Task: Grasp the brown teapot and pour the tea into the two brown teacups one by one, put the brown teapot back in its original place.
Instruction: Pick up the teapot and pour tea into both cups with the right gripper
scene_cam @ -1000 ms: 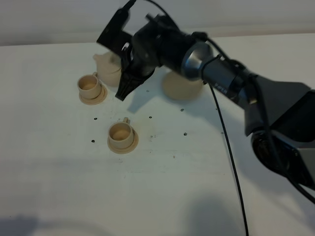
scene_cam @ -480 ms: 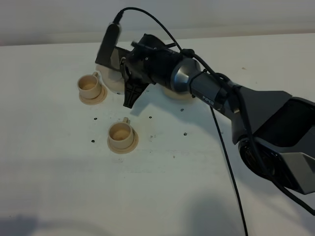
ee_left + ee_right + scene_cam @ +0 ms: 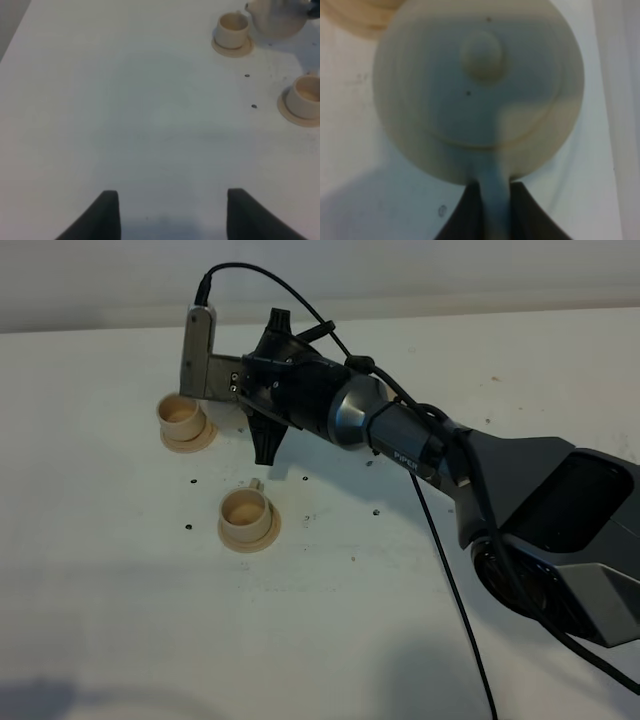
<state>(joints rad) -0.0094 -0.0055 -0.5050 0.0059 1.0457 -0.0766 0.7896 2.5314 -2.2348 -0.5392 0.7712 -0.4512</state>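
Right arm reached across toward 11 o'clock with the wrist rolled. Right hand (image 3: pixel 495 189) looked clamped on the brown teapot (image 3: pixel 480 85) handle, though the view was blurry. Teapot was beside the far teacup (image 3: pixel 183 416). Left hand (image 3: pixel 172 202) hovered, fingers spread, over the counter (image 3: pixel 125 100).

teapot (image 3: pixel 440 95): tan ceramic, smooth, matt
near cup (image 3: pixel 245 512), far cup (image 3: pixel 182 416): same matt ceramic
bench (image 3: pixel 120 620): white, smooth, matt
arm (image 3: pixel 420 445): black matt casing, metal collar
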